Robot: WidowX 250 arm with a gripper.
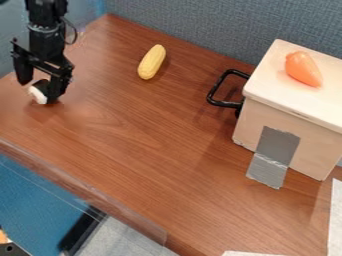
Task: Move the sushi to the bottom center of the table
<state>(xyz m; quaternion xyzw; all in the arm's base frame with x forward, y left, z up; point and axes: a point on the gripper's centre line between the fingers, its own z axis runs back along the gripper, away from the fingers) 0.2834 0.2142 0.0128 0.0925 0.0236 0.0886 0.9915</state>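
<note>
Worktop [153, 132]: carries the box; judged target is bare surface left of the box, toward the near edge.
Box [300, 112]: landmark; keep the carry path left of it.
Gripper [40, 88]: well left of the box, low over the worktop; fingers [61, 80] stand apart.
Corn [151, 62]: left of the box, toward the back; pass on its near side.
Sushi [38, 94]: well left of the box, at the fingers; firm contact cannot be confirmed. Center it, close evenly, lift slightly; an off-center grip risks rolling it out.
</note>
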